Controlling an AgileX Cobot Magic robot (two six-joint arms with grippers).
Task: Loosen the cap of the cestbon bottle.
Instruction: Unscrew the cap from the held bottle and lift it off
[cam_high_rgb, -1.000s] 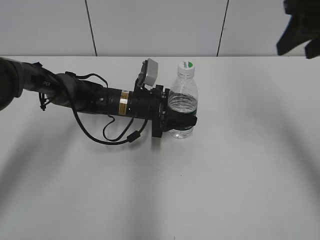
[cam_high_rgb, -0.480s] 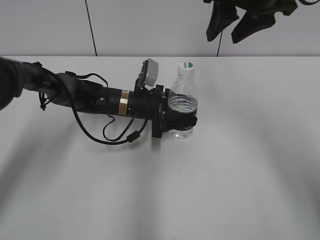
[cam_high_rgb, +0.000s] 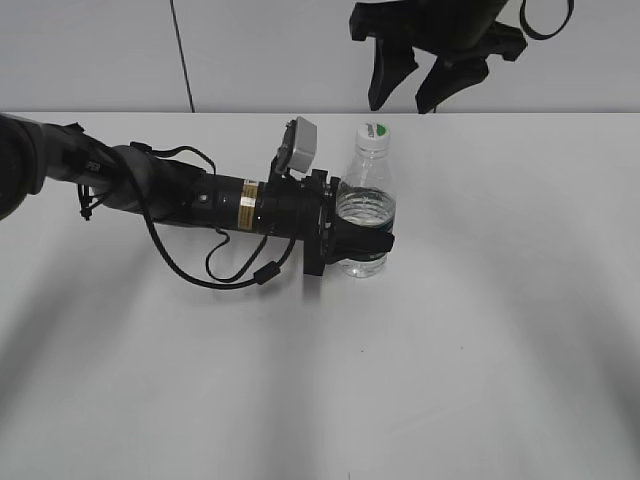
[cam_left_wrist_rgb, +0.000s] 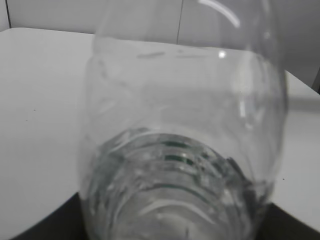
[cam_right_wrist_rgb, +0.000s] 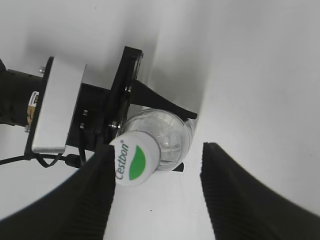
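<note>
Left claw (cam_high_rgb: 362, 243) clenched around the lower body of the cestbon bottle (cam_high_rgb: 366, 205), over the green label band; bottle upright on the white bench (cam_high_rgb: 480, 330), near centre. Left wrist view filled by the clear bottle wall. Cap (cam_high_rgb: 373, 134) seated on the neck, untouched. Right claw (cam_high_rgb: 417, 78) hangs spread above and just right of the cap, holding nothing; in its wrist view the cap (cam_right_wrist_rgb: 131, 161) sits beside one finger, off-centre. Judgement: bracing done; centring, descent, gripping and twisting remain.
</note>
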